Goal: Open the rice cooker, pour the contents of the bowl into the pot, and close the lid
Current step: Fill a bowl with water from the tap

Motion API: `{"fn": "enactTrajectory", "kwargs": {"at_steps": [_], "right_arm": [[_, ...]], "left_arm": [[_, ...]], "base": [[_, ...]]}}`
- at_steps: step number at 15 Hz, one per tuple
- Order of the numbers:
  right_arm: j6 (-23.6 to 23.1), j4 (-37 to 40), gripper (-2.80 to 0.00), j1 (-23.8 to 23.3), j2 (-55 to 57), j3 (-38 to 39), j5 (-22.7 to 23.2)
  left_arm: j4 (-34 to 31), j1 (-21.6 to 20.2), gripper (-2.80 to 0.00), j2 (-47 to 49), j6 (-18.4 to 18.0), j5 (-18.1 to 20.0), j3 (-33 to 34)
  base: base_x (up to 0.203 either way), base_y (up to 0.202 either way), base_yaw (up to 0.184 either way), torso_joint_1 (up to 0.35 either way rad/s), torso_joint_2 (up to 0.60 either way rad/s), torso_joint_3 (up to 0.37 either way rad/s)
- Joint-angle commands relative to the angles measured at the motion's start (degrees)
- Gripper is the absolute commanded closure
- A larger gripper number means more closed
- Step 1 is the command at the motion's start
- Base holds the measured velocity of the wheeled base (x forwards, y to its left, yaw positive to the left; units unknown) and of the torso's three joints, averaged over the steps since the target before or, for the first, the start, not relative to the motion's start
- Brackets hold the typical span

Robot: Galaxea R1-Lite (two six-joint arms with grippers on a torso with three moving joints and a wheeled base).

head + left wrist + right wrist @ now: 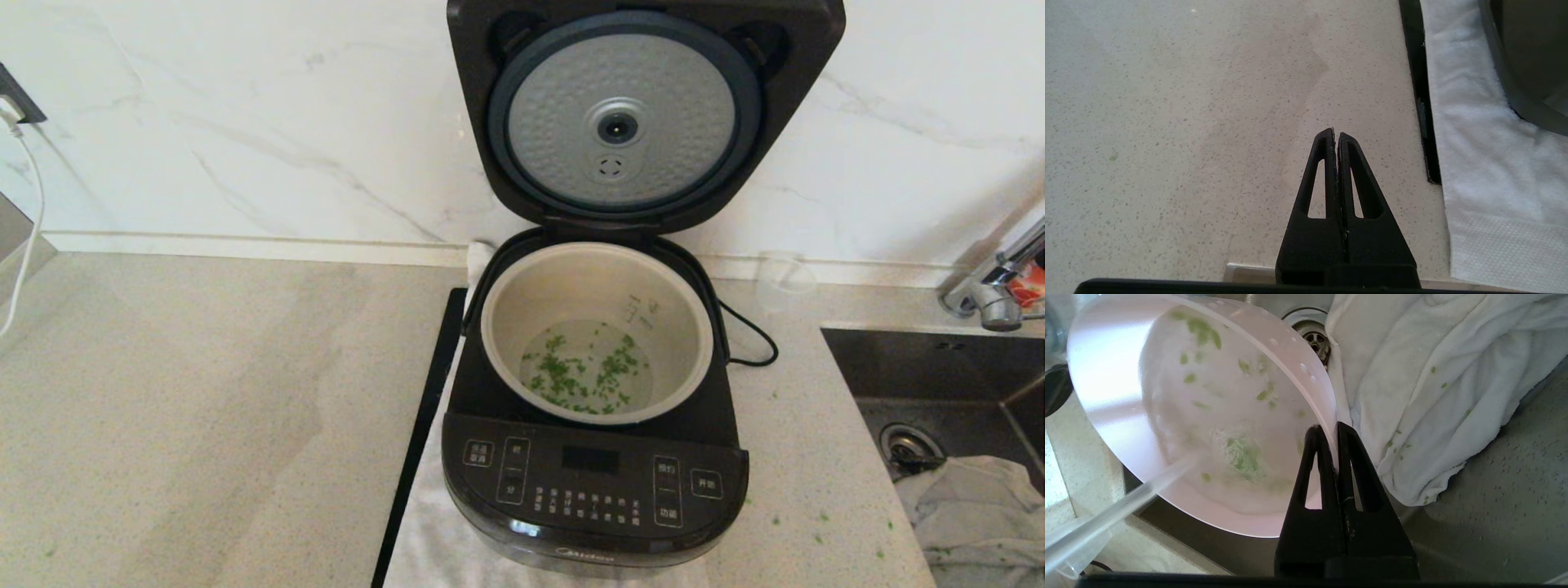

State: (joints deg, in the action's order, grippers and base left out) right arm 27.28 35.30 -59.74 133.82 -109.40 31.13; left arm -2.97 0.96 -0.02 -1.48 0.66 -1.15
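**Lid up, greens in the pot, bowl pinched over the sink**

Neither arm appears in the head view; only the wrist cameras show them. The right claw [1336, 428] is clamped on the thin rim of the pale pink bowl [1180, 408], which is tilted above the steel sink [1515, 465], with a few wet green bits stuck to its smooth whitish inside. A crumpled white cloth [1433, 388] lies in the sink and partly hides the drain [1312, 335].

The glossy black rice cooker [594, 482] stands on a white towel [433, 539] on the speckled tabletop [204, 408]. Its lid [645, 114] stands upright, dimpled silver disc facing forward, its top edge cut off. The round cream-white pot [596, 331] holds chopped greens [584, 376] in clear liquid.

The left claw [1336, 134] hangs over bare tabletop, its fingers pressed together.
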Motion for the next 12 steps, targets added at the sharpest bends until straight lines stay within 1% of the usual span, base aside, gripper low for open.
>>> {"fn": "enactTrajectory", "kwargs": {"at_steps": [1, 5, 7, 10, 12], "right_arm": [[0.04, 0.81, 0.0, 0.67, -2.48, 0.24, 0.07], [-1.42, 4.44, 0.0, 2.44, -5.98, 0.34, 0.07], [-2.24, 6.99, 0.0, 3.91, -8.38, 2.09, 0.07], [-4.98, 7.32, 0.0, 6.94, -13.82, 11.11, 0.08], [-5.58, 7.31, 0.0, 10.63, -18.04, 17.1, 0.01]], "left_arm": [[-0.02, 0.0, 0.0, -0.06, -0.01, -0.04, 0.0], [-0.02, 0.0, 0.0, -0.06, -0.01, -0.04, 0.0], [-0.02, 0.0, 0.0, 0.02, -0.01, 0.01, 0.0], [-0.02, 0.0, 0.0, 0.02, -0.01, -0.04, 0.0], [-0.02, 0.0, 0.0, -0.06, -0.01, 0.04, 0.0]], "base": [[0.0, 0.0, 0.0, 0.0, 0.0, 0.0], [0.0, 0.0, 0.0, 0.0, 0.0, 0.0], [0.0, 0.0, 0.0, 0.0, 0.0, 0.0], [0.0, 0.0, 0.0, 0.0, 0.0, 0.0], [0.0, 0.0, 0.0, 0.0, 0.0, 0.0]]}}
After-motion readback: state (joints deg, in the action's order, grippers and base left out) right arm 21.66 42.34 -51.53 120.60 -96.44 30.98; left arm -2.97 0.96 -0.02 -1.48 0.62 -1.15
